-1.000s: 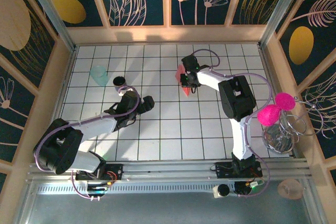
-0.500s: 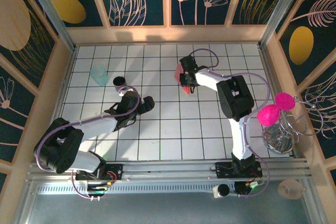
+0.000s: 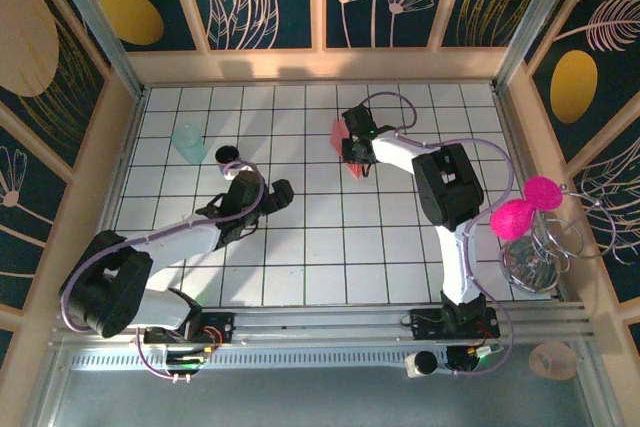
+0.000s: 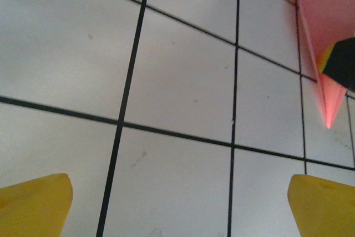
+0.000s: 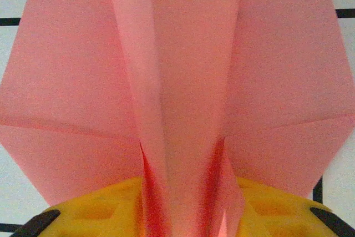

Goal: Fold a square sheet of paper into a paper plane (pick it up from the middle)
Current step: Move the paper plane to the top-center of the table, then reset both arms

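**Plane looks folded; right gripper is letting go of the keel**

The right gripper (image 5: 183, 209) is opening around the paper plane (image 5: 177, 76). Its yellow fingers (image 5: 94, 215) are parting on both sides of the ctr fold, w/ the wings spreading out beyond them. The left gripper (image 4: 177, 209) is spread wide w/ nothing btwn its tips, low over the tiled table (image 4: 177, 81), near the plane's nose but apart from it.

From above, the plane sits at the table's far-centre, nose toward the arms. We can't tell if it touches the tiles.

Progress, as we judge it: folding seems done, since we see a slim dart, a pointed nose and crisp creases. What's left is prob. only to finish letting go.

Materials: thin matt salmon-pink paper, redder where layers stack. The tiles are smooth white w/ a black grid. The fingers look like hard plastic.
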{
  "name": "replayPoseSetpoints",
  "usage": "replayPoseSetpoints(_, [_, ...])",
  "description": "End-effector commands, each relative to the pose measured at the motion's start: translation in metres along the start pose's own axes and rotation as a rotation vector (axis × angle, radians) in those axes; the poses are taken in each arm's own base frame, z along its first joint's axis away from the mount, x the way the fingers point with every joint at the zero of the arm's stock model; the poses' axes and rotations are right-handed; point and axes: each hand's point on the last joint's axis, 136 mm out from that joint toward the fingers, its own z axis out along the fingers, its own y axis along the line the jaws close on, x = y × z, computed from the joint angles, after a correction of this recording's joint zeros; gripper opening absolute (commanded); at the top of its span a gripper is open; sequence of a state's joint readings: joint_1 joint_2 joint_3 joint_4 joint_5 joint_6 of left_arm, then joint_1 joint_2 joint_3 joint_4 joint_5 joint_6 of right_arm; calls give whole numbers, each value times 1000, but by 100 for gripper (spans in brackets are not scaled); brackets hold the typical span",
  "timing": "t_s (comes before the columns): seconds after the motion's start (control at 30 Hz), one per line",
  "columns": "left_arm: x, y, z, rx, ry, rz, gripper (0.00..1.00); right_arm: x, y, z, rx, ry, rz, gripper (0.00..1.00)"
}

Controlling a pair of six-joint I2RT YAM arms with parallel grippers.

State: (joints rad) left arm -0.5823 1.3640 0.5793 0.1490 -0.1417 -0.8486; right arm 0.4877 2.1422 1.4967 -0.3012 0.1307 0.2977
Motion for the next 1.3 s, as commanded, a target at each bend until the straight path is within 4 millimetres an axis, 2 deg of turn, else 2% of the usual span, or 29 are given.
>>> replayPoseSetpoints(0.0, [-24, -9, -9, -7, -68, 27, 99, -30, 4, -40, -21, -67, 37, 40])
replayPoseSetpoints(0.2, [-62, -24, -26, -35, -171, 84, 99, -67, 4, -104, -50, -214, 79, 51])
replayPoseSetpoints(0.3, [-85, -22, -38, -77, -250, 109, 99, -77, -10, -137, -32, -310, 112, 56])
replayPoseSetpoints(0.37, [-100, -17, -48, -114, -312, 123, 99, -80, -26, -159, 5, -387, 136, 58])
replayPoseSetpoints(0.43, [-115, -8, -60, -153, -383, 128, 99, -79, -51, -181, 72, -474, 170, 64])
replayPoseSetpoints(0.5, [-126, 6, -71, -195, -447, 116, 99, -73, -76, -198, 130, -548, 208, 73])
replayPoseSetpoints(0.53, [-131, 14, -76, -215, -482, 116, 99, -68, -91, -207, 165, -586, 234, 81])
replayPoseSetpoints(0.6, [-139, 30, -88, -255, -538, 114, 99, -55, -118, -218, 233, -648, 270, 89])
replayPoseSetpoints(0.73, [-148, 63, -110, -343, -641, 123, 99, -23, -167, -221, 332, -699, 344, 96])
replayPoseSetpoints(0.87, [-146, 85, -127, -399, -738, 204, 99, 8, -197, -213, 381, -733, 378, 97])
replayPoseSetpoints(0.97, [-143, 101, -135, -433, -804, 236, 99, 23, -212, -206, 364, -742, 402, 97])
replayPoseSetpoints(1.1, [-142, 118, -132, -446, -817, 251, 99, 32, -222, -197, 309, -739, 397, 97])
replayPoseSetpoints(1.27, [-142, 125, -117, -409, -797, 291, 99, 36, -228, -210, 329, -849, 317, 97])
